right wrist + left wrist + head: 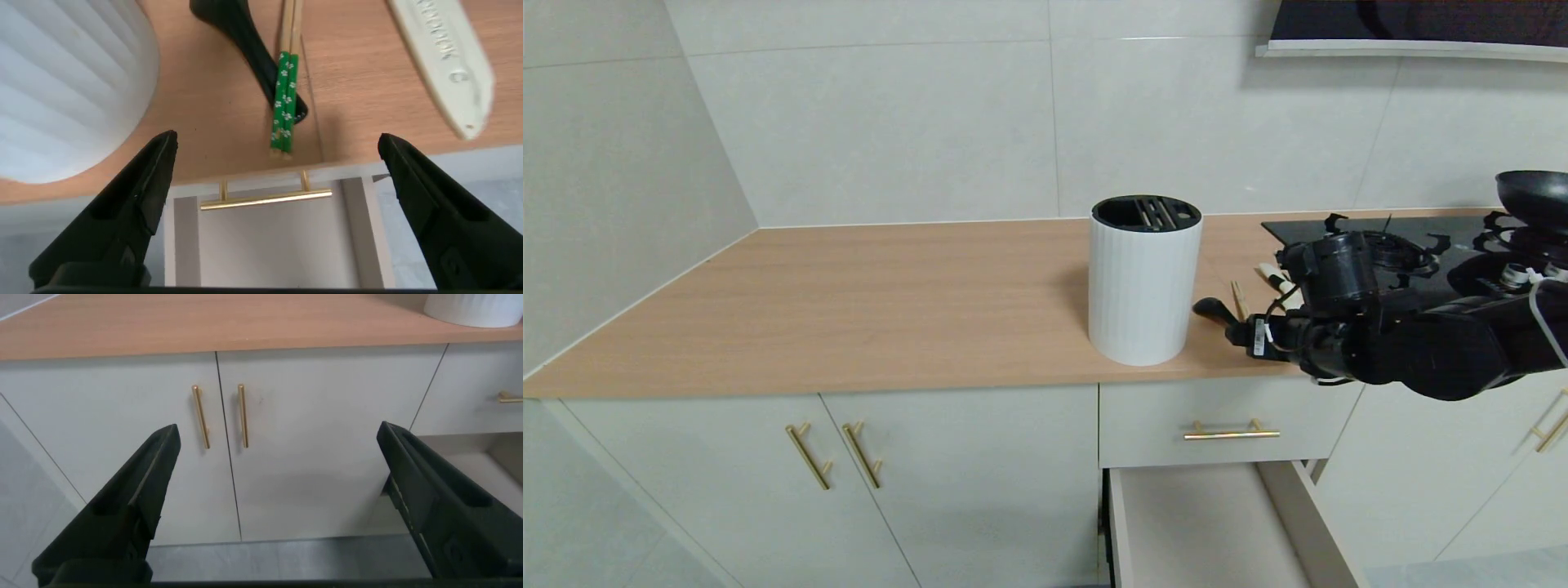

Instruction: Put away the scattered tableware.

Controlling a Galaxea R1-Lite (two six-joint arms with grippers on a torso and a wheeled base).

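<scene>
Dark fingers [131, 212] of the right claw [275, 139] frame the right wrist view, spread wide with nothing between them. Straight ahead of that gap, and lower, the chopsticks [286, 90] lie on the wooden counter [351, 98]. Their green-patterned ends point towards the claw, close to the counter's front edge. Their long axis runs away from the claw, roughly square to the line joining the two fingers, so a closing pinch would take them across their width. I judge that no turn of the wrist is needed, only a move forward and down.

A black utensil [245, 41] slants in from the side of the white ribbed holder [65, 82], and its handle end meets the chopsticks by the green part. A grasp there risks catching both; whether it passes under them I cannot tell for sure. A white utensil [445, 57] lies apart on the claw's other side, outside the opposite finger. Beneath the claw, the open drawer [270, 245] gapes below the counter edge. The holder stands just beside the utensils, near enough for a drop from above.

The left claw [278, 437] is likewise spread wide and empty, low down and facing the cupboard doors [310, 457]. It is well apart from the tableware, so the right arm is plainly the nearer one for this pick.
</scene>
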